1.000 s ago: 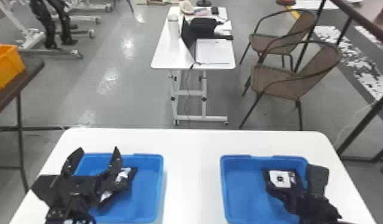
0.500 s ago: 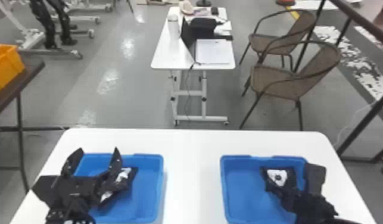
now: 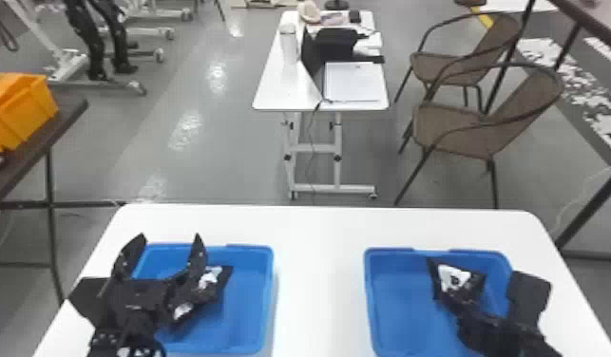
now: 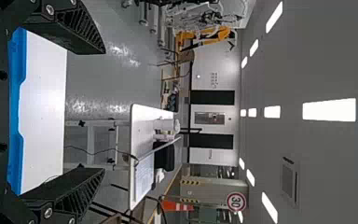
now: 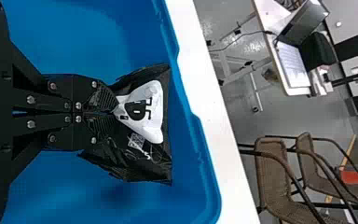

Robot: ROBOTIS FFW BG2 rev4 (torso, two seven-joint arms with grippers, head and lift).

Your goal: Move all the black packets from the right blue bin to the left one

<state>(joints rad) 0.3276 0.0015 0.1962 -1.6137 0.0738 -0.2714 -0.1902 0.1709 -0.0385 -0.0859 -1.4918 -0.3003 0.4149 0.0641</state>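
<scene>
Held right jaws clamped on one end of a black packet [image 5: 142, 112] within the right bin [image 3: 399, 313], likely to lift without crushing its middle; held left jaws apart over the left bin [image 3: 247, 304] near another packet [image 3: 211, 279], apparently in waiting.

A lab or workshop, with wheeled frames [image 3: 100, 80], a traffic cone [image 4: 176, 206] and ceiling light panels [image 4: 329, 109].
</scene>
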